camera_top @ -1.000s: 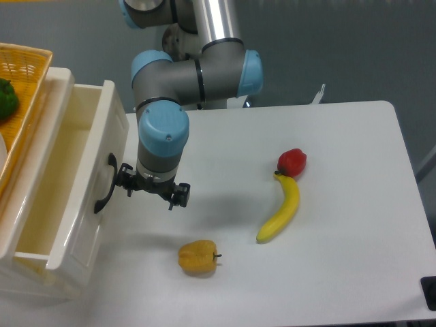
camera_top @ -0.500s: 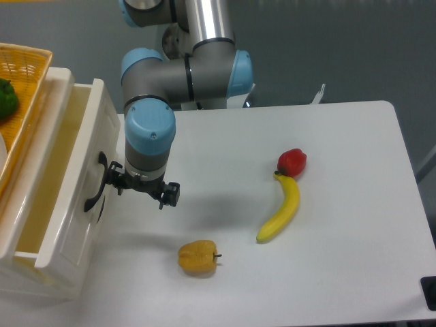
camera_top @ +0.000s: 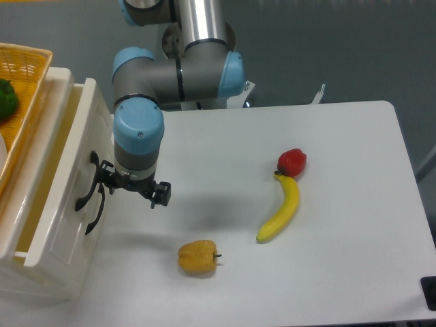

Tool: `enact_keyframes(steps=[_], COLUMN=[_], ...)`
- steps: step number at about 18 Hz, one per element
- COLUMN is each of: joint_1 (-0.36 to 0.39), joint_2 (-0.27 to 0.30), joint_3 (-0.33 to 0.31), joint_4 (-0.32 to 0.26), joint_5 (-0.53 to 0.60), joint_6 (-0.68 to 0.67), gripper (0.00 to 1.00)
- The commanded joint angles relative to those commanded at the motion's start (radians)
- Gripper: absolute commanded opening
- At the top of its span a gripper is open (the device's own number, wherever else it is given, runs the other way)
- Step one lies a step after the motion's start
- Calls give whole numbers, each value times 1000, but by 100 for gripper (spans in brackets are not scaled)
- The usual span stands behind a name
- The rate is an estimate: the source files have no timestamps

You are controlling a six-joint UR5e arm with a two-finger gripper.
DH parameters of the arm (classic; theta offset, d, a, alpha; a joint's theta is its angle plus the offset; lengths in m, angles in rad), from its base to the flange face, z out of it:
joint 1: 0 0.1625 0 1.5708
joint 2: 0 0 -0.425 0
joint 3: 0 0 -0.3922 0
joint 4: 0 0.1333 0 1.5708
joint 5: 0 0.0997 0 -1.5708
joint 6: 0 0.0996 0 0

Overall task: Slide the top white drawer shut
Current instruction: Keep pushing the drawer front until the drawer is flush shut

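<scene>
The top drawer [camera_top: 65, 197] sits further into the cabinet [camera_top: 30, 286] than half a second ago, though a strip of its inside still shows (its handle [camera_top: 88, 201] has moved left too). The arm [camera_top: 139, 133] has followed it left, with the gripper [camera_top: 129, 187] against the drawer front. The fingers point downward beneath the wrist, and they are apart. The basket [camera_top: 24, 65] is cut off at the frame edge.
</scene>
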State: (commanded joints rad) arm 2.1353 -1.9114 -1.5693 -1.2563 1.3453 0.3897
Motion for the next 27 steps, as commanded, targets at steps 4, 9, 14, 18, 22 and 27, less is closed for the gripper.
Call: enact_keyframes(steps=[4, 9, 14, 18, 22, 27], joint_1=[-11, -20, -25, -25, -23, -23], joint_2=[-5, -3, -3, -3, -2, 0], joint_3=[0, 0, 0, 0, 0, 0], joint_4=[0, 0, 0, 0, 0, 0], joint_5=[-2, -2, -2, -2, -2, 0], joint_6=[-6, -9, -25, -23, -23, -23], gripper=[100, 100, 100, 100, 100, 100])
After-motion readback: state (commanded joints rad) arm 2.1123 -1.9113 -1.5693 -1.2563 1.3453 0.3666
